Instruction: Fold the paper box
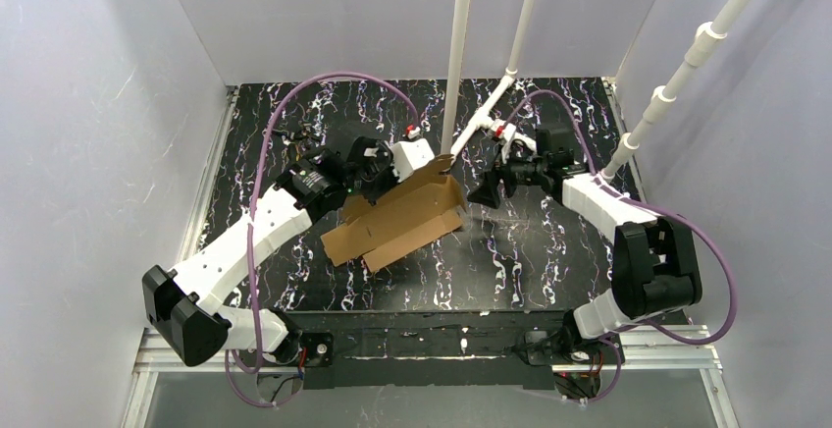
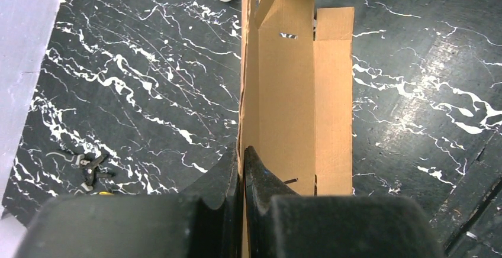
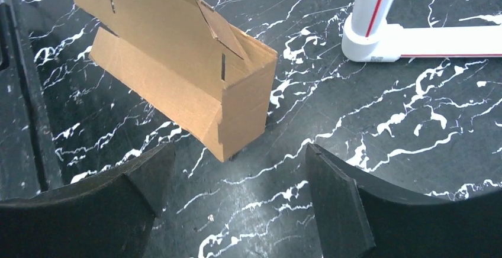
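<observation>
The paper box (image 1: 397,222) sat near the middle of the counter (image 1: 530,261), a little toward the near edge. Its long axis ran from the near-left toward the far-right. It was only partly folded. One long wall stood upright, a narrower strip lay flat on the counter beside it, and the far-right end was already turned up into a closed corner with a small flap leaning inward over it. Slits showed in the brown cardboard.

The left hand (image 2: 241,157) was pressed together on the upright long wall at the box's near-left part, with one finger on each side of the cardboard edge.

The right hand (image 3: 237,157) was spread wide and held nothing. It hovered low over the counter just beside the box's far-right end, and both fingers (image 3: 337,199) were clear of the cardboard.

A white pipe stand (image 3: 379,39) rested on the counter near that same end, toward the far edge, apart from the box.
</observation>
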Robot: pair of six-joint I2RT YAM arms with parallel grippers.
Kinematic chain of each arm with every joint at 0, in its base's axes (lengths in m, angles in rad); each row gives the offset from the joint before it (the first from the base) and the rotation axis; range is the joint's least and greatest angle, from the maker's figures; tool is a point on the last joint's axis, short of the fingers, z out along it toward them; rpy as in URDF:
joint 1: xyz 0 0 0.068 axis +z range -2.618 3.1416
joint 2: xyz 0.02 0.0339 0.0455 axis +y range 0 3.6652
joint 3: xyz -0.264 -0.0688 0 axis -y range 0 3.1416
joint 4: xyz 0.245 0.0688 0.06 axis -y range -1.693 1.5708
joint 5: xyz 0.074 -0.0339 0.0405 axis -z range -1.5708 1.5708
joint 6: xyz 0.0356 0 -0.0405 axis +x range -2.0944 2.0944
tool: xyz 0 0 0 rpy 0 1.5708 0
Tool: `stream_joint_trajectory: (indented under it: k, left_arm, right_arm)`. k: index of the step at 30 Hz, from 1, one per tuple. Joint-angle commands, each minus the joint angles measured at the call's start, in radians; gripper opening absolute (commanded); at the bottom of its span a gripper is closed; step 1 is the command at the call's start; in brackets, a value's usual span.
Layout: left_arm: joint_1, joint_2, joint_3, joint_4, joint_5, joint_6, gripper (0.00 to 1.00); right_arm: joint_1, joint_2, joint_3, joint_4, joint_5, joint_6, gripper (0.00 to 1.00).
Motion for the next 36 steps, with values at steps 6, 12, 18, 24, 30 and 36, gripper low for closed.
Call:
stream_joint_trajectory:
  k: [6,12,18,24,30,36]
  left_arm:
    - [-0.005,-0.012,0.074,-0.009,-0.031,-0.025,0.0]
    - [-0.004,-0.029,0.051,0.012,0.006,-0.081,0.0]
    - [-0.003,-0.061,0.046,-0.004,0.052,-0.147,0.0]
    - [0.032,-0.099,0.02,-0.02,0.151,-0.214,0.0]
    - [0.105,-0.119,-0.023,0.021,0.333,-0.315,0.0]
    - [0.143,-0.066,-0.044,0.049,0.486,-0.42,0.0]
  right_arm:
    - [0.183,0.066,0.058,0.213,0.384,0.193,0.93]
    - [0.19,0.149,0.058,0.332,0.403,0.203,0.85]
    - [0.18,0.116,-0.009,0.436,0.379,0.179,0.68]
    - [0.137,0.048,-0.085,0.565,0.207,0.208,0.45]
    - [0.136,0.052,-0.119,0.615,0.148,0.201,0.26]
    - [0.136,0.048,-0.165,0.659,0.12,0.156,0.22]
